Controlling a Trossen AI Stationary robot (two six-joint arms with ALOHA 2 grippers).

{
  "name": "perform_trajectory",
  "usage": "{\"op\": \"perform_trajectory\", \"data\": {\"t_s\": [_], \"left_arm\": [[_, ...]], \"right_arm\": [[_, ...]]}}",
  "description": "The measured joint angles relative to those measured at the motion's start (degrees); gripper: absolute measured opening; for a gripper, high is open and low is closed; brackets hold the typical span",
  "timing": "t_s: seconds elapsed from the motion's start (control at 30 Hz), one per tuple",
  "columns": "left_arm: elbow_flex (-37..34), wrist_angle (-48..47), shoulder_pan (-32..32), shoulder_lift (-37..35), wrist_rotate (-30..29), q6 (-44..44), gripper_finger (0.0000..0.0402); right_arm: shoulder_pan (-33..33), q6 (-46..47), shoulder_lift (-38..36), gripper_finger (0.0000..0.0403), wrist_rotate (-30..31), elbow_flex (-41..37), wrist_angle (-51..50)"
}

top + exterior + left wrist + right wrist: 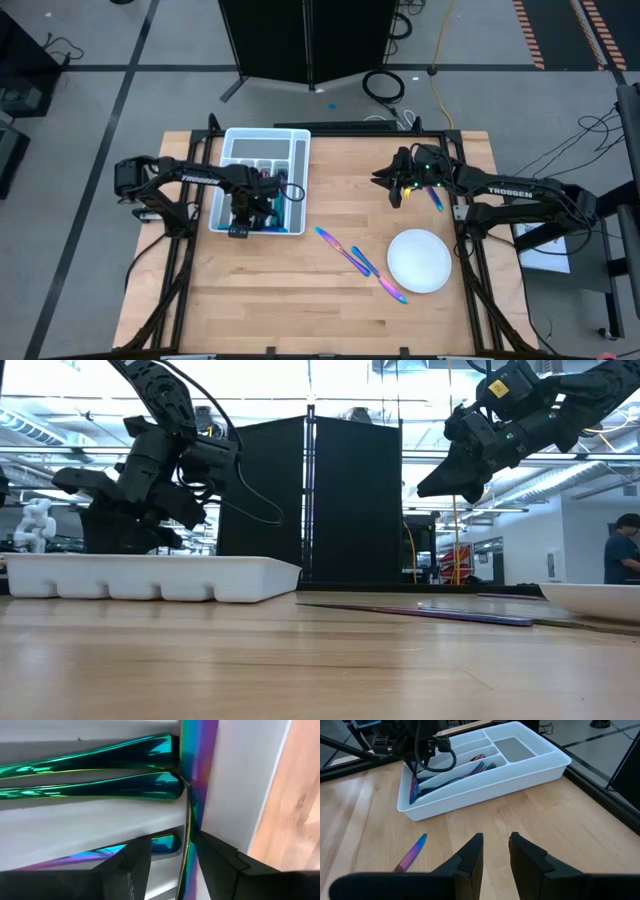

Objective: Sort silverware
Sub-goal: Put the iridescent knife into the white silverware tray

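The left gripper [243,215] is down in the near end of the white divided plastic tray [300,140], its fingers parted around a slim iridescent rainbow-metal piece standing edge-on between them, gripping nothing that I can see. Sorted silverware [455,775] lies in the tray's slots; more loose pieces [362,264] rest on the wooden table [280,300] beside the round white plate [419,260]. The right gripper [495,851] hovers high, narrowly parted, empty. These pieces look light, stiff and slick; I'd pinch one mid-handle, across its narrow width.
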Motion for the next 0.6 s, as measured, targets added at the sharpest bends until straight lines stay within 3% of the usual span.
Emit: {"op": "perform_trajectory", "data": {"t_s": [0.27,0.6], "left_arm": [[-2.43,0.75,-0.21,-0.05,0.93,1.65,0.0144],[-2.56,0.75,-0.21,0.04,0.40,2.06,0.0039]], "right_arm": [[0.00,-0.07,-0.01,0.0080,0.00,0.00,0.02],[0.00,-0.09,0.01,0.0080,0.00,0.00,0.56]]}}
